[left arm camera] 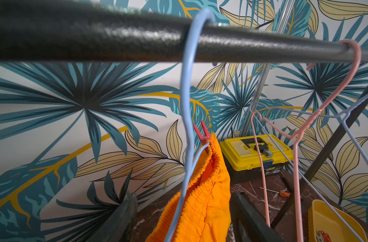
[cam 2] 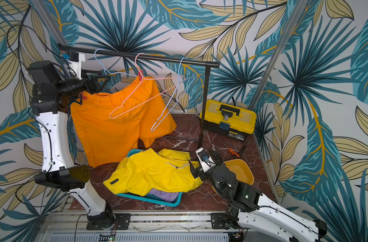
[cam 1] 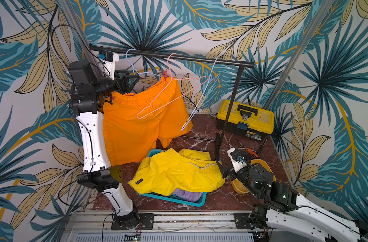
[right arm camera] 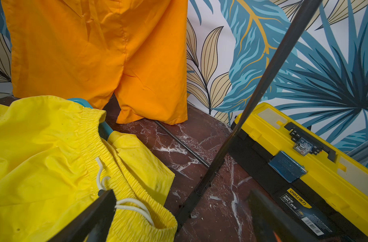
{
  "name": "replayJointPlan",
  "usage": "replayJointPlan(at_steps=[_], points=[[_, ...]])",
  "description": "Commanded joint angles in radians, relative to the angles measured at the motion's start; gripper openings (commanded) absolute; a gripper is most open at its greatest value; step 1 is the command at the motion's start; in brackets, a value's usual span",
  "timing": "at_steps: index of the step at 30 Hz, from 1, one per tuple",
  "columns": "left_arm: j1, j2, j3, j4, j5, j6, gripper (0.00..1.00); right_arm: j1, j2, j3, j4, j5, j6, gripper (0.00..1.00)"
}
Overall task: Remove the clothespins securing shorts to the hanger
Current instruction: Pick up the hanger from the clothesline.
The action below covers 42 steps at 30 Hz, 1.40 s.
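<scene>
**Clothes rail and table (cam 1: 220, 201), seen from the front.** The orange shorts (cam 1: 133, 125) hang from a blue hanger (left arm camera: 184, 94) on the black rail (cam 1: 179, 56). A red clothespin (cam 1: 164, 73) clips the waistband corner nearer the rail's middle to the hanger wire; the same red clothespin (left arm camera: 203, 134) appears close up in the left wrist view. The left tool (cam 1: 133, 76) is high at the opposite end of the waistband, just under the rail. In its wrist view the left tool (left arm camera: 184, 194) has its jaws apart on either side of the gathered waistband and the blue wire, closed on neither. A small red shape (cam 1: 110, 98) shows at the shorts' corner beneath that wrist, too hidden to identify. A pink hanger (left arm camera: 356, 60) and a second blue hanger (cam 1: 198, 104) hang bare farther along the rail. The yellow shorts (cam 1: 174, 174) lie draped over a teal basket (cam 1: 179, 200), with the lilac shorts (cam 1: 187, 196) showing beneath them. The right tool (cam 1: 224, 170) sits low beside the yellow waistband, jaws wide and empty. Its wrist view shows one finger (right arm camera: 95, 215) over the white drawstring (right arm camera: 133, 206). Behind it are a yellow toolbox (cam 1: 246, 119), an orange-handled screwdriver (cam 1: 251, 152) and a yellow tub (cam 2: 239, 169) holding small red and pale pieces (left arm camera: 322, 235).
</scene>
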Motion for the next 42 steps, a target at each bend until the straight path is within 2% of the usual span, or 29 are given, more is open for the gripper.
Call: replayJointPlan(at_steps=[1,4,10,15,19,32,42], points=[[-0.018,0.015,0.064,0.025,0.004,0.007,0.64,0.002,-0.024,-0.019,0.042,0.014,0.008,1.00],[-0.033,0.033,0.083,0.027,0.009,0.010,0.58,0.002,-0.037,-0.027,0.042,0.027,0.007,1.00],[-0.067,0.044,0.080,0.028,0.012,0.028,0.36,0.002,-0.053,-0.026,0.031,0.033,0.013,1.00],[-0.069,0.048,0.083,0.028,-0.006,0.037,0.25,0.002,-0.060,-0.026,0.024,0.036,0.012,0.99],[-0.071,0.050,0.083,0.028,-0.017,0.041,0.00,0.002,-0.054,-0.026,0.029,0.032,0.011,1.00],[-0.077,-0.002,0.078,0.107,-0.070,0.009,0.00,0.002,-0.033,-0.026,0.045,0.032,-0.003,0.99],[-0.078,-0.098,0.032,0.230,-0.171,-0.039,0.00,0.002,-0.037,-0.031,0.050,0.021,-0.004,1.00]])
